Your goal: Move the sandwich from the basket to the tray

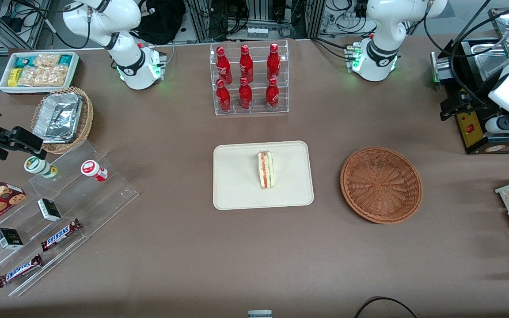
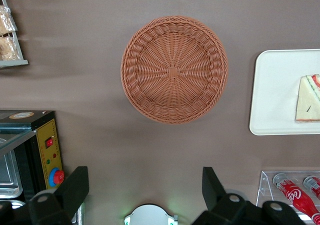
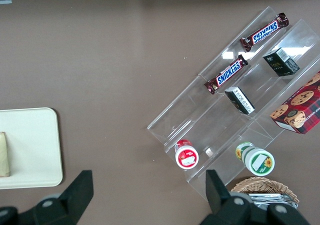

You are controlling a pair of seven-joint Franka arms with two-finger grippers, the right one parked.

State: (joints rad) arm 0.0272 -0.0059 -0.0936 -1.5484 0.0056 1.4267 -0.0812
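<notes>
On the tray (image 1: 237, 194), at nine o'clock from the empty basket (image 1: 381, 184), the soft, light sandwich (image 1: 265, 169) wants gentle bread-side holds; gripper (image 2: 145, 187) spread, parked high.

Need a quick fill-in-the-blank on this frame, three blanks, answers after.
1. The sandwich lies on the ____.
2. The basket holds ____.
3. The gripper hangs above the table with its fingers ____, nearer the basket than the tray.
Answers: tray; nothing; open
</notes>
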